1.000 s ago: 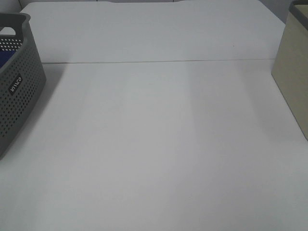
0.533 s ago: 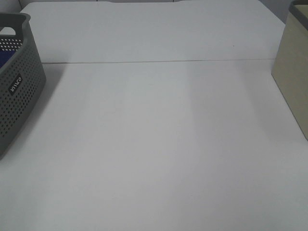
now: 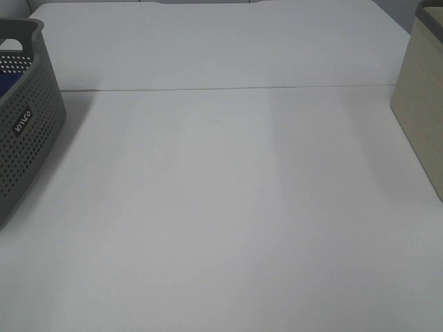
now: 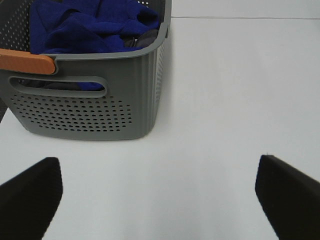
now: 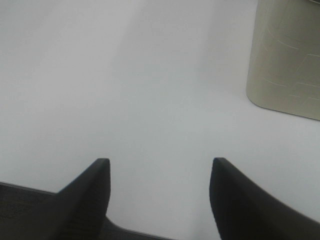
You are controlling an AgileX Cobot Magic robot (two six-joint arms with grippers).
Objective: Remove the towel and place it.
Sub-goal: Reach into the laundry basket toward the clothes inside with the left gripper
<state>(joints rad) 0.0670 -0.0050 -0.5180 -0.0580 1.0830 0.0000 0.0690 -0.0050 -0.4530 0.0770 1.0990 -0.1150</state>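
blue towel (image 4: pixel 90 25) bunched inside grey basket (image 4: pixel 90 110), far left of surface (image 3: pixel 228 207). left tool (image 4: pixel 160 195) spread wide, empty, high up and well back from the basket wall. right tool (image 5: pixel 160 175) partly open, empty, near beige bin (image 5: pixel 290 60) on the right. probably best: go over the rim, drop straight onto the heap, pinch a high fold, avoid orange strip (image 4: pixel 25 62), lift fully clear before traversing.

Matte black, blunt, wedge-shaped fingers (image 4: pixel 32 192) on the left gripper (image 4: pixel 159 195) and right gripper (image 5: pixel 160 175).
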